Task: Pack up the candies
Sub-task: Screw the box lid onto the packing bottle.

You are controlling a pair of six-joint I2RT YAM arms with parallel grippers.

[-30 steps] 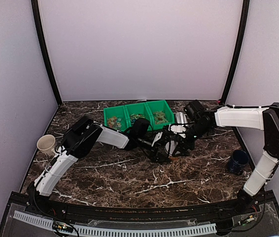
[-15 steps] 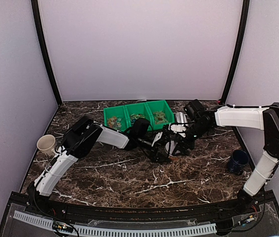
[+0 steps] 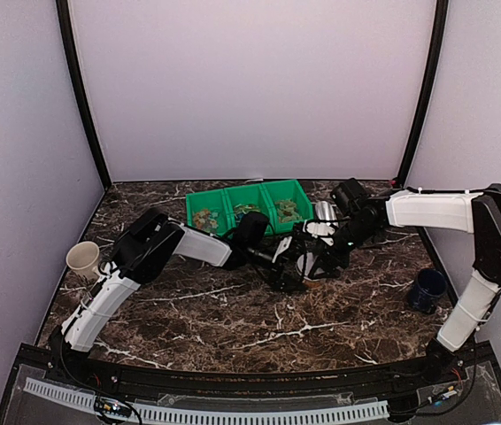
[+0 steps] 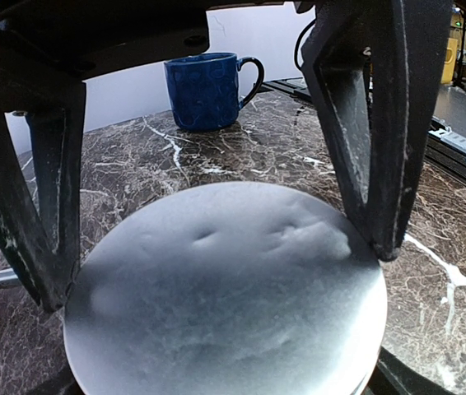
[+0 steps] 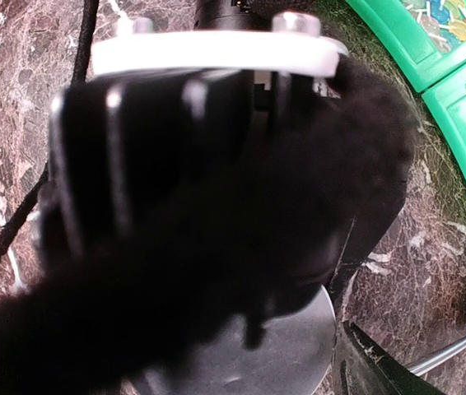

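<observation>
Left tool [image 4: 216,276] is clamped wide across the round silver tin [image 4: 225,321] at the middle of the counter [image 3: 233,328]; the right tool [image 3: 319,258] crowds over it (fingers wide apart). Visible candies [image 3: 288,210] all lie in the green bin [image 5: 463,156] just behind, so packing looks largely undone. Free room lies nearward, both sides.

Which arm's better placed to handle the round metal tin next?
Left. The left gripper straddles the tin, fingers against both sides of its body, below the rim. The right gripper is nearby, but its own view is mostly blocked, though its fingers show on both sides of the lid.
</observation>
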